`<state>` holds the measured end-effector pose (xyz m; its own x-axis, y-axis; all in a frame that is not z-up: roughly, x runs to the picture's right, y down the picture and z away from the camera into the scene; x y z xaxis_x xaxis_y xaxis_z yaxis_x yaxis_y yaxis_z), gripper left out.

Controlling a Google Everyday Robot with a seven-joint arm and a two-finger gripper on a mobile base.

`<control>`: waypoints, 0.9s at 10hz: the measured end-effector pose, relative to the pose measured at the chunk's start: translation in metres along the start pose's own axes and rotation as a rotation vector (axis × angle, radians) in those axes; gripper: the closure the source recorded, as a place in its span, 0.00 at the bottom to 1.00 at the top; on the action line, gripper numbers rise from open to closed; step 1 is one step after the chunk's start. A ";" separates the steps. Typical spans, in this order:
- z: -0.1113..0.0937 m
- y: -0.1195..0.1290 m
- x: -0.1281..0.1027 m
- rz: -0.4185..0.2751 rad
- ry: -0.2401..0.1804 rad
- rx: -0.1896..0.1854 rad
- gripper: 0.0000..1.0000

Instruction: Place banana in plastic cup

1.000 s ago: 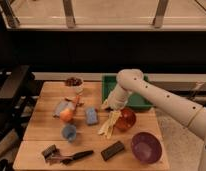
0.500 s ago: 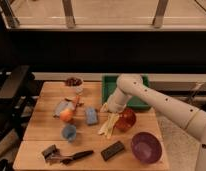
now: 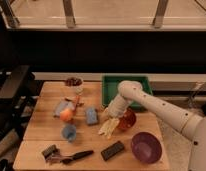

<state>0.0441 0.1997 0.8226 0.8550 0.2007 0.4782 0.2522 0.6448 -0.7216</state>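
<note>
The yellow banana [image 3: 108, 127] lies on the wooden table [image 3: 41, 125] near the middle, pointing toward the front. My gripper [image 3: 113, 113] is at the end of the white arm [image 3: 156, 107], right above the banana's far end and touching or nearly touching it. A small blue plastic cup [image 3: 69, 132] stands upright to the banana's left. A red-orange translucent cup or bowl [image 3: 128, 120] sits right beside the banana on its right, partly behind my wrist.
A green tray [image 3: 125, 85] is at the back right. A purple bowl [image 3: 145, 147] stands front right. A blue sponge [image 3: 91, 116], an orange [image 3: 67, 115], a small white cup [image 3: 74, 85], a black bar [image 3: 112, 150] and a dark-handled tool [image 3: 66, 156] lie around.
My arm has lowered, bringing the gripper closer down to the banana's far end. The banana has stayed in place.
</note>
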 end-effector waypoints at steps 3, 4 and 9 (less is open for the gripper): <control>0.012 0.000 0.002 -0.002 0.007 -0.017 0.36; 0.017 0.001 0.002 -0.007 0.010 -0.025 0.47; 0.017 0.002 -0.009 -0.058 0.021 -0.022 0.96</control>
<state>0.0293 0.2123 0.8256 0.8479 0.1473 0.5093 0.3119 0.6382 -0.7039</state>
